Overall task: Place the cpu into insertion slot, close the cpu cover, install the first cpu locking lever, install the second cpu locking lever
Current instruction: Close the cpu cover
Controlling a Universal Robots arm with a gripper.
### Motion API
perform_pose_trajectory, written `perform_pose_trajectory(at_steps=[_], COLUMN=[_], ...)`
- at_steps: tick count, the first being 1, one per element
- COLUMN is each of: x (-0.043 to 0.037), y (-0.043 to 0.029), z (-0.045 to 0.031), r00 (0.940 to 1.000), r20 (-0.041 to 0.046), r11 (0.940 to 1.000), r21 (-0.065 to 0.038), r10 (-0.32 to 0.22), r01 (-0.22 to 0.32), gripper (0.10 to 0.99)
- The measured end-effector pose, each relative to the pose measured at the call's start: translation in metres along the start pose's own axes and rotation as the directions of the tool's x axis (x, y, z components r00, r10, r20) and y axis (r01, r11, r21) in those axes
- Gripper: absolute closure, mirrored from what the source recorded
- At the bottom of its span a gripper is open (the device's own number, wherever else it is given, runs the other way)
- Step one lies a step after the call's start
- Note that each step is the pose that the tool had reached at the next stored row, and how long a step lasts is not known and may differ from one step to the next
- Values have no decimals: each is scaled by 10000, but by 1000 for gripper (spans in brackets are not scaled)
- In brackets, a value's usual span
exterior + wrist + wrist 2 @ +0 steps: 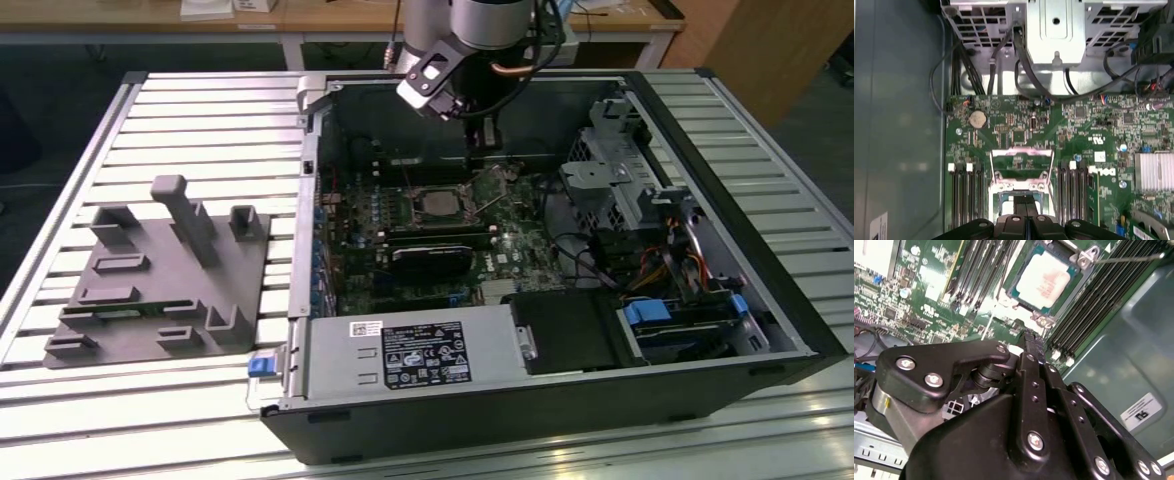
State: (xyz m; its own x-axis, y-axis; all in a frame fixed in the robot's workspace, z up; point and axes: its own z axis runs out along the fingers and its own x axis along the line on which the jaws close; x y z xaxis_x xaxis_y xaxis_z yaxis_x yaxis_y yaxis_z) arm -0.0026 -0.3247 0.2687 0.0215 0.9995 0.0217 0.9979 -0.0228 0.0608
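Cpu sitting flat in insertion slot: placing looking done. Cpu cover standing tilted up, off slot, not yet closed. Thin lever sticking out loose beside slot; both levers left. End effector hovering near slot, fingers pressed together, gripping nothing.

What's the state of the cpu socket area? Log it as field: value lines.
cpu: seated in the insertion slot, pale top showing
cpu cover: open, swung back off the slot
locking lever: one rod sticking out sideways from the slot
tool: shut, tip close above the slot's edge
setting: motherboard inside an open computer case
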Motion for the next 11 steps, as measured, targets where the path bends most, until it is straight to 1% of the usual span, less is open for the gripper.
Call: perform_pose_trajectory(at_steps=[11], x=[5], y=[205], z=[13], r00=[10000], r20=[0], r11=[10000], r21=[1], r10=[0], r01=[0], gripper=[980])
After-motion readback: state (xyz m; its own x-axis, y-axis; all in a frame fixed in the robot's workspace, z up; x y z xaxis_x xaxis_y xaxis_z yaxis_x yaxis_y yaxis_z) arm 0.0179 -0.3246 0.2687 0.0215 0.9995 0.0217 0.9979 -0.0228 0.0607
